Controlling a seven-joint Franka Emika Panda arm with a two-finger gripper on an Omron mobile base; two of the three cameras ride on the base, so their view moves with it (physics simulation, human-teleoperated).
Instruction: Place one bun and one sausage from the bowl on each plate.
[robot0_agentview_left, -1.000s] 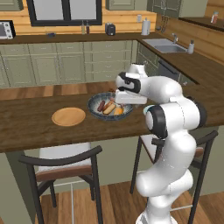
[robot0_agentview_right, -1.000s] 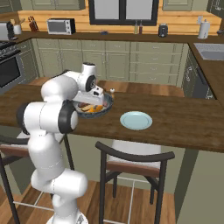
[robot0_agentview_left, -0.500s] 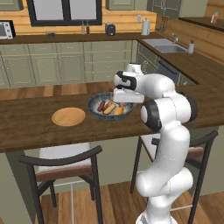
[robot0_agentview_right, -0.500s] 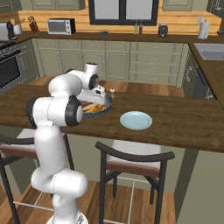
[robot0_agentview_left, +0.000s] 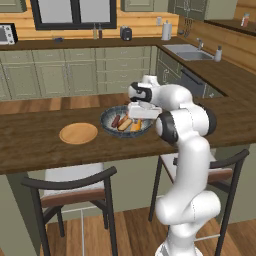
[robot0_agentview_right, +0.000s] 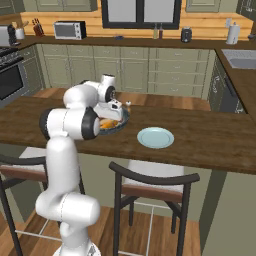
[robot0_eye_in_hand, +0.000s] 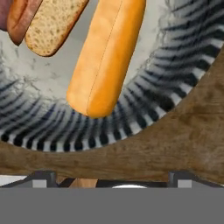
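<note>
my end effector (robot0_eye_in_hand: 112, 175) spread wide, empty, low over wide dark grey-blue patterned bowl (robot0_agentview_left: 111, 116) on brown wooden tabletop (robot0_agentview_left: 30, 131), smooth golden bun (robot0_eye_in_hand: 105, 57) below, tan wooden plate (robot0_agentview_left: 78, 133) left, pale blue-green plate (robot0_agentview_right: 155, 137) right

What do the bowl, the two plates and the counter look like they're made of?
Bowl: likely glazed ceramic, striped rim, speckled pale inside. Tan plate: probably wood, matte, raised rim. Blue-green plate: likely glazed ceramic, smooth, even colour. Counter: dark wood, visible grain.
</note>
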